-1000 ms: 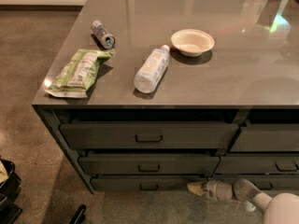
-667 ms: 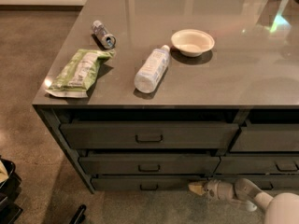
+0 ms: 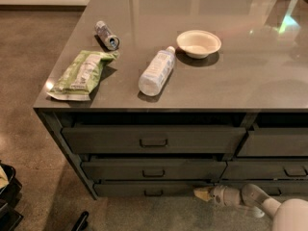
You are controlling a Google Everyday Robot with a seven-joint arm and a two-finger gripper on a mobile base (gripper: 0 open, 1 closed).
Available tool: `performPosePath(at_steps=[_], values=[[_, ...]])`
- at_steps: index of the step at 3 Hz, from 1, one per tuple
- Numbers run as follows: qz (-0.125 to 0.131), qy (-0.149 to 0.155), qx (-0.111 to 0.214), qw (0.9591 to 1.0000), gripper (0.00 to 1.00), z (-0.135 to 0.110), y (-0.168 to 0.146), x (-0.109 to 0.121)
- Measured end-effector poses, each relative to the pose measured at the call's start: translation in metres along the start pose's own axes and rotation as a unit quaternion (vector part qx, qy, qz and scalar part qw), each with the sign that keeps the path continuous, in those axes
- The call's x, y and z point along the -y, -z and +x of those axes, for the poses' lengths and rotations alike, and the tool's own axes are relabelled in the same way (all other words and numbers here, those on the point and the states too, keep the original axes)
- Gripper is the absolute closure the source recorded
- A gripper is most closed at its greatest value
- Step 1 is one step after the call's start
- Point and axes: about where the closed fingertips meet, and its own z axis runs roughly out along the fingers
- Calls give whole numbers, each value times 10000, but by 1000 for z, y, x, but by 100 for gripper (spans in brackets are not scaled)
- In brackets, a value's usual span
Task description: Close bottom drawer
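Camera view: my claw [image 3: 204,193] lies low near the floor, its tan tip at the right end of the bottom drawer [image 3: 125,189], the lowest front under the counter [image 3: 250,81]. Whether the claw is open, I cannot tell; it grips nothing.

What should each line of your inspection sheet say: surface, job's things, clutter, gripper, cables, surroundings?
Surface: grey countertop, glossy, reflecting lights.
Job's things: bottom drawer, lowest of the left stack; how far out, cannot tell.
Clutter: green bag, can lying, bottle lying, bowl upright.
Gripper: gripper low at the bottom drawer's right end, near its front.
Cables: nothing seen.
Surroundings: brown floor; dark objects at lower left.
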Motion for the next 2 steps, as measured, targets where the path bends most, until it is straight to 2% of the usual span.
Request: performPosePath(at_steps=[1,2], values=[[0,0,-2,10000,34,0,0,0],[34,-45,-253,9997,11,10,6,-2]])
